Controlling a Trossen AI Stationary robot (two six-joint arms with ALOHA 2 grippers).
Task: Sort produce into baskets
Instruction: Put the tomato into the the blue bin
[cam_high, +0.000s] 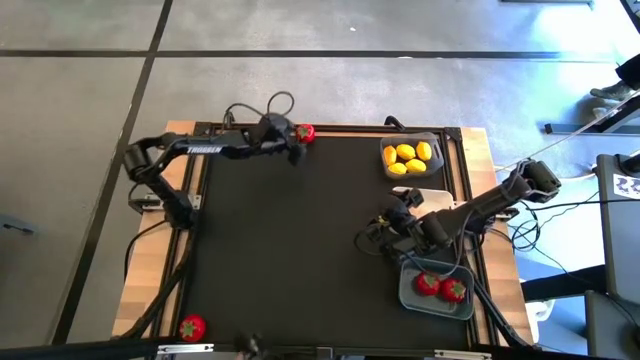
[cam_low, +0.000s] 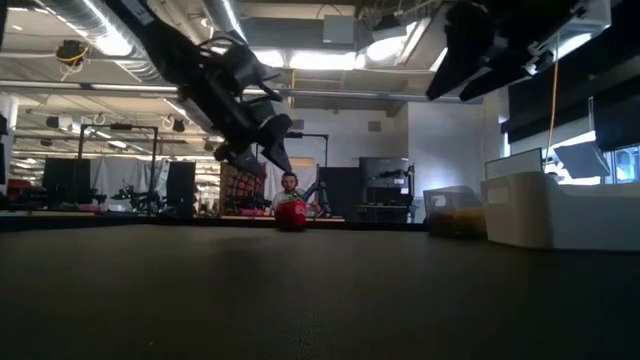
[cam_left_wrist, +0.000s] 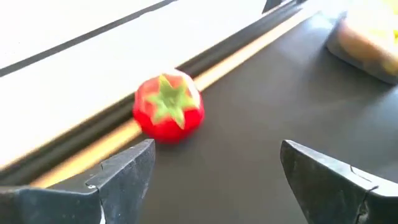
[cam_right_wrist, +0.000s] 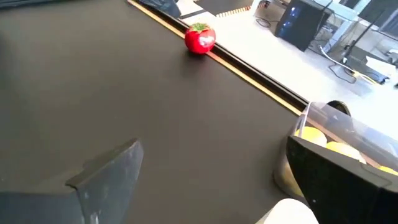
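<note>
A red round fruit with a green top (cam_high: 305, 132) sits on the black mat at its far edge; it also shows in the left wrist view (cam_left_wrist: 168, 107). My left gripper (cam_high: 294, 152) hovers open just short of it, fingers (cam_left_wrist: 127, 171) apart and empty. My right gripper (cam_high: 376, 232) is open and empty above the mat's right half, beside the white basket (cam_high: 432, 197). The dark grey basket (cam_high: 411, 157) holds several yellow lemons. The blue-grey basket (cam_high: 435, 290) holds two red fruits. Another red fruit (cam_high: 192, 326) lies at the near left corner. No white bulbs show.
The mat's middle (cam_high: 290, 240) is bare. All three baskets stand along the right edge, the white one partly under my right arm. A wooden strip and a dark rail (cam_left_wrist: 93, 140) run just behind the far red fruit. Cables lie behind the far edge (cam_high: 265, 105).
</note>
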